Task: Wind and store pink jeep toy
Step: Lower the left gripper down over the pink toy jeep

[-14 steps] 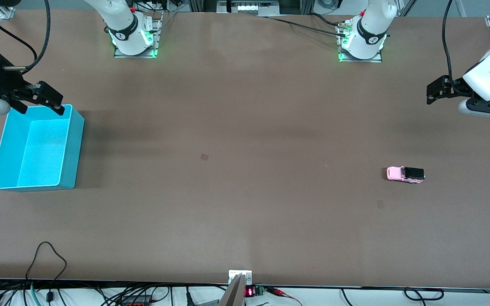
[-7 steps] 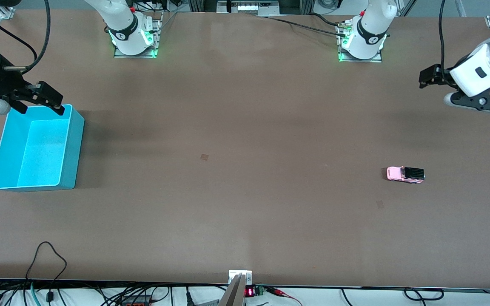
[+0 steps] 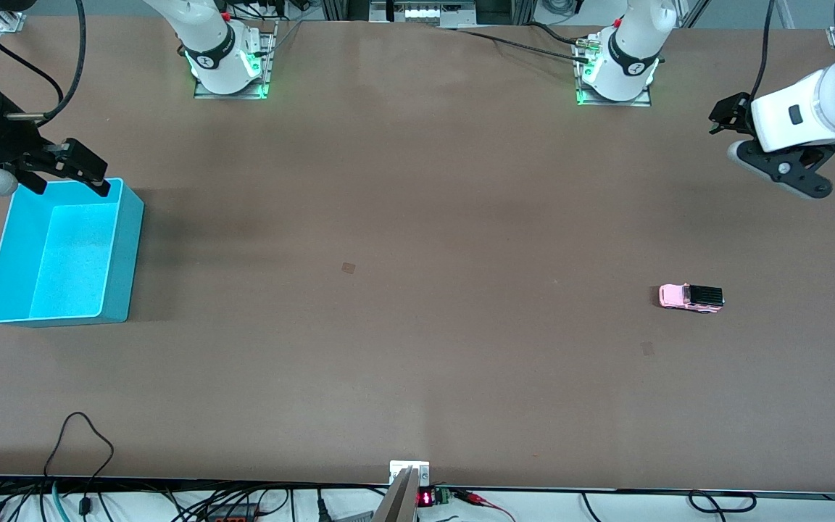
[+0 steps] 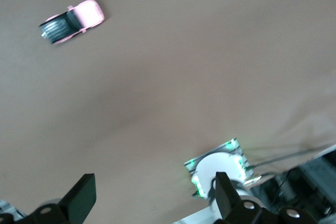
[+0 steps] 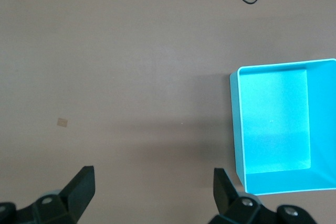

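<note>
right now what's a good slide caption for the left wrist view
Open left gripper high above the brown table, with the pink jeep toy untouched below.

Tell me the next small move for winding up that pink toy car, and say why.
Probably bring the left tool down over the pink toy car. The car sits untouched on the table at the left arm's end, and that tool hangs open above bare table, holding nothing. The right tool waits open over the rim of the turquoise bin, much farther from the car.
</note>
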